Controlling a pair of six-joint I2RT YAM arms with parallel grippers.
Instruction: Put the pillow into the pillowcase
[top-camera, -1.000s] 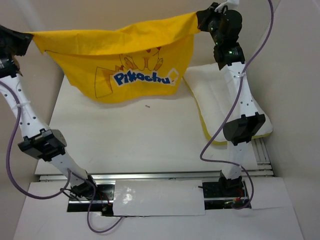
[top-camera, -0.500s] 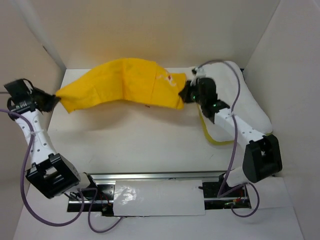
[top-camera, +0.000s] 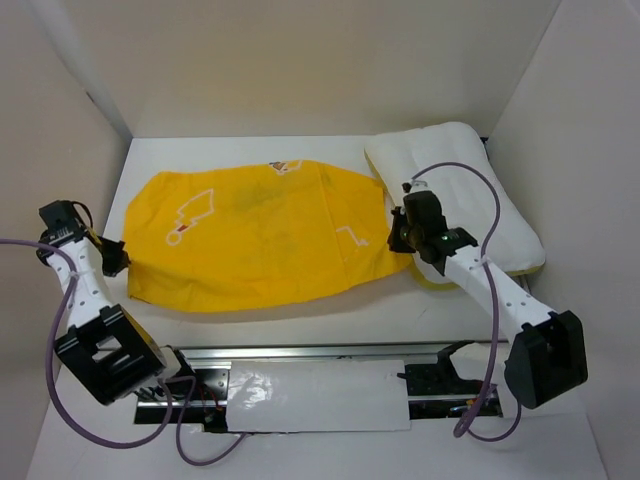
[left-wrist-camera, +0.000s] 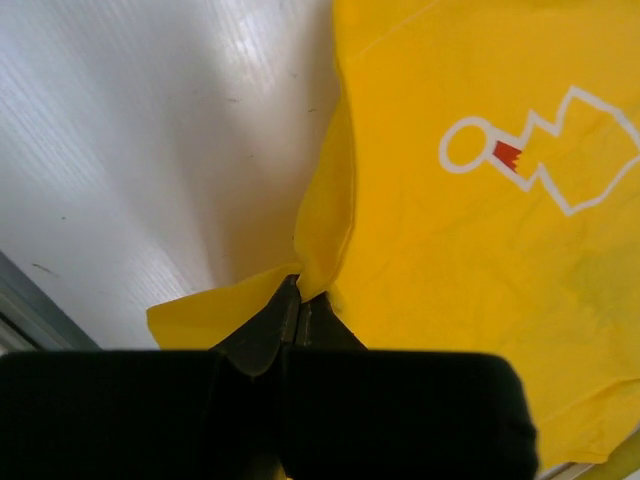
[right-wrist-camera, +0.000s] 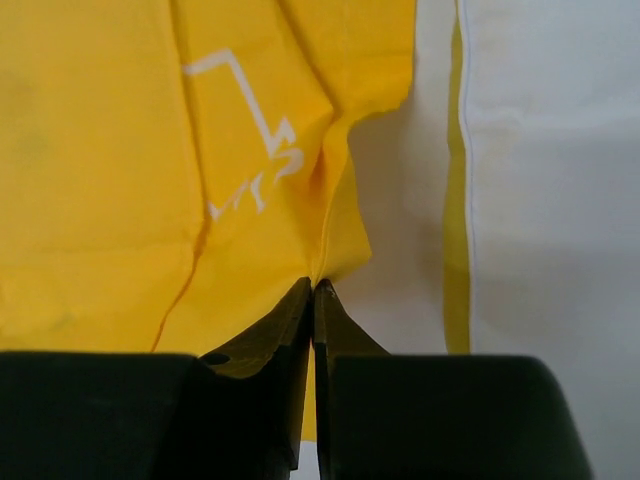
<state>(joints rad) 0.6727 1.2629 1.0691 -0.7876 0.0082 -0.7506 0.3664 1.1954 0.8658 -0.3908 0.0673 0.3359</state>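
Check the left gripper (left-wrist-camera: 298, 300) first: its fingers are pressed together on a bunched corner of the pillowcase (top-camera: 260, 235), at the near left end of the fabric. Then check the right gripper (right-wrist-camera: 314, 290): its fingers are closed to a thin slit, with a fold of the pillowcase's right edge pinched at the tips. You will see both grippers low over the table (top-camera: 250, 325), one at each end of the pillowcase. Between them the pillowcase is spread out with its far part on the table and its near edge still held up, plainer side up, with only white outline marks and two small reddish patches showing. Locate the pillow (top-camera: 470, 170) at the far right of the table, outside the pillowcase and flat against the right wall (top-camera: 580, 150). The right arm crosses above its near left corner. The pillowcase's right edge lies just beside the pillow's yellowish edge.
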